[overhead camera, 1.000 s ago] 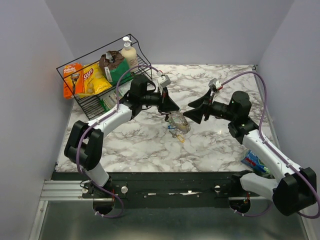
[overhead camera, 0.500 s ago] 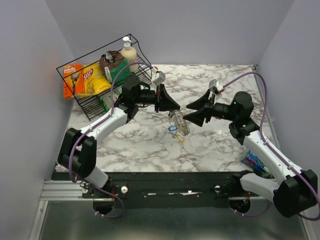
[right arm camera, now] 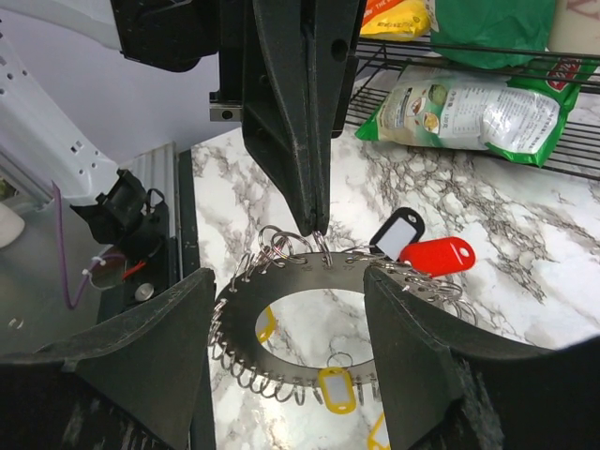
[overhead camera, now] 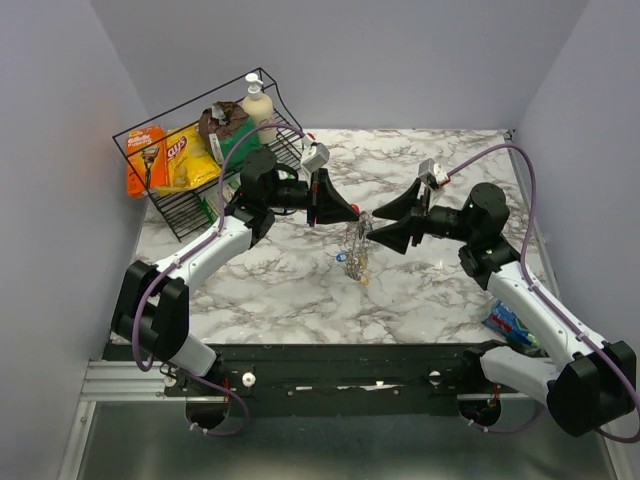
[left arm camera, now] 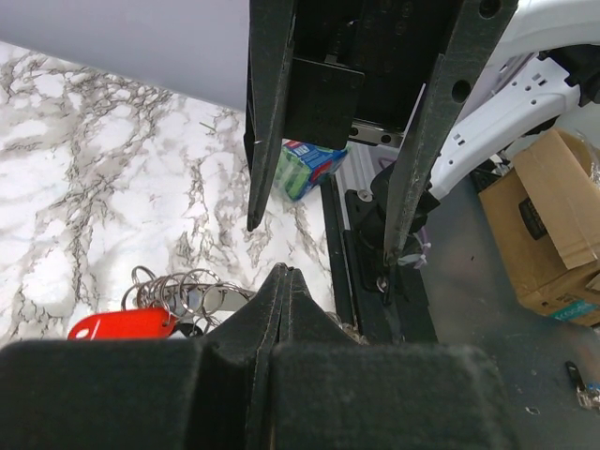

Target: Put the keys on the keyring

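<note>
The keyring here is a flat round metal plate (right arm camera: 356,272) rimmed with many small split rings and carrying red (right arm camera: 438,255), black (right arm camera: 396,232) and yellow (right arm camera: 336,389) plastic tags. No metal keys show. My left gripper (right arm camera: 314,225) is shut, pinching a split ring on the plate's top edge. It holds the plate hanging above the table (overhead camera: 357,245). My right gripper (right arm camera: 291,281) is open, its fingertips just short of the plate. In the left wrist view, the shut left tips (left arm camera: 284,272) hide the plate. Only some rings (left arm camera: 178,286) and the red tag (left arm camera: 122,324) show.
A black wire basket (overhead camera: 180,205) with snack bags and a soap bottle stands at the back left. A blue-green packet (overhead camera: 512,325) lies near the right front edge. A yellow tag (overhead camera: 361,278) hangs low over the marble table (overhead camera: 300,290).
My left gripper has moved up, raising the ring plate that already hung from it. My right gripper has stayed open on the right, just short of it.
</note>
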{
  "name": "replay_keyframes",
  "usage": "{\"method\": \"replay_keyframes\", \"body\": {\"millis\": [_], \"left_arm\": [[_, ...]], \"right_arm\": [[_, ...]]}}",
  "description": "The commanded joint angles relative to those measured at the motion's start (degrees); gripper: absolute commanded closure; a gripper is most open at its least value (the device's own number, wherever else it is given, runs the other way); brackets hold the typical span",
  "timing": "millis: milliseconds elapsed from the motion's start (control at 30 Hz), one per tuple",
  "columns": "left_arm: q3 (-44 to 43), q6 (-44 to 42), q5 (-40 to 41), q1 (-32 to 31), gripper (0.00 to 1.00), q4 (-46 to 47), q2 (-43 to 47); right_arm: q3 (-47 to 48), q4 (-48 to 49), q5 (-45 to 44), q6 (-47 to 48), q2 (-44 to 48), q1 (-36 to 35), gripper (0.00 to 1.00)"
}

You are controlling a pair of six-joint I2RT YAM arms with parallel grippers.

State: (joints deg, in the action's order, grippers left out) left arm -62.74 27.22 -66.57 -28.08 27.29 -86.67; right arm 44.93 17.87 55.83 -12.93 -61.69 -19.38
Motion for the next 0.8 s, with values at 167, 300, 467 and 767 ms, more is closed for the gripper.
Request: {"method": "replay_keyframes", "body": {"millis": [167,300,467,767], "left_arm": [[-0.28,-0.77,-1.64,0.30,1.00,1.28,-0.42],[-0.28,-0.68,-1.38,0.30,1.00,1.36,-2.27],[0.25,1.78,-1.72,0.30,1.00,4.78,-3.85],[2.97,21.87,-6.90,0.30,1.00,29.10,-5.61]], "right_arm": [[0.95,0.50,2.00,1.06,-0.18,0.39,0.28],[0.16,0.50,1.30,1.06,-0.36,0.30,0.28],[-1.68,0.50,-0.11,0.98,-0.10,0.39,0.28],[-2.39,1.03,-0.99,1.06,-0.10,0.30,0.37]]}}
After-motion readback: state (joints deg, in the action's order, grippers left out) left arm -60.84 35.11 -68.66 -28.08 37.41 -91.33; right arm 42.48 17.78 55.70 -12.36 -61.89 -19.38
